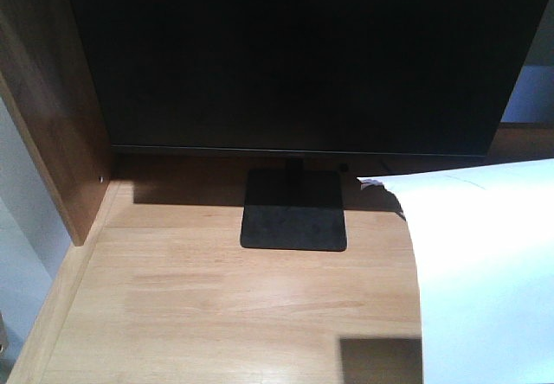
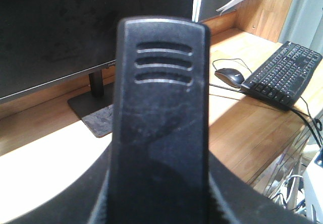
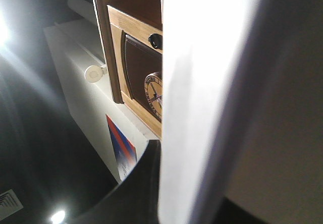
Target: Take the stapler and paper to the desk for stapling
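Paper [image 1: 485, 272], smooth, pinched by right end effector [image 3: 169, 196]; left end effector [image 2: 159, 206] pinches ribbed stapler [image 2: 159, 108].

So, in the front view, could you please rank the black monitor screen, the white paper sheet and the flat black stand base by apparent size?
Black monitor screen
white paper sheet, though nearer the camera
flat black stand base

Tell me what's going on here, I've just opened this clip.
A two-armed robot has both items up over the desk. The left tool appears closed on the black stapler, which fills its wrist view above the desktop. The right tool seems to hold the white paper, which hangs curved over the desk's right side, near the monitor. Neither looks set down yet.
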